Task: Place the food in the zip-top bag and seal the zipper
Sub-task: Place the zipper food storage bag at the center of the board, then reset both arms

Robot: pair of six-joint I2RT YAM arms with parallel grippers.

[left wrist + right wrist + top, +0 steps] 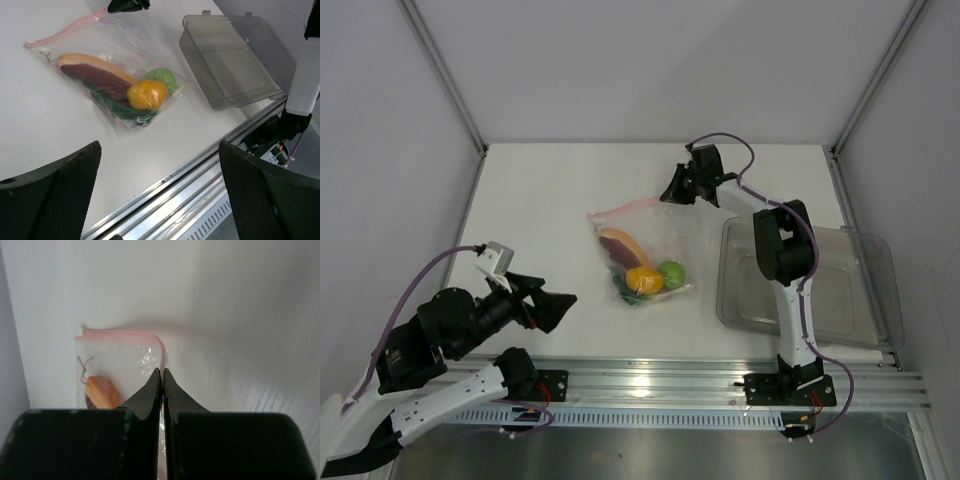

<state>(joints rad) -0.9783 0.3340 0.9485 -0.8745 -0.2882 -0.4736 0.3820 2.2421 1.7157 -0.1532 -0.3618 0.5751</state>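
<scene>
Nearest, the left gripper (160, 144) is hovering above the table (540, 200), fingers spread wide, holding nothing. Farther out, the zip-top bag (662, 232) is lying flat, the food (642, 278) inside. Beyond, the right gripper (162, 371) is pinching the zipper (120, 333) at its end.

Your right gripper (162, 371) has its fingers pressed together on the down-bent end of the pink zipper (120, 333). The clear bag (130, 357) lies on the white table (225, 315), with an orange-edged slice (102, 390) inside, left of your fingers.
</scene>
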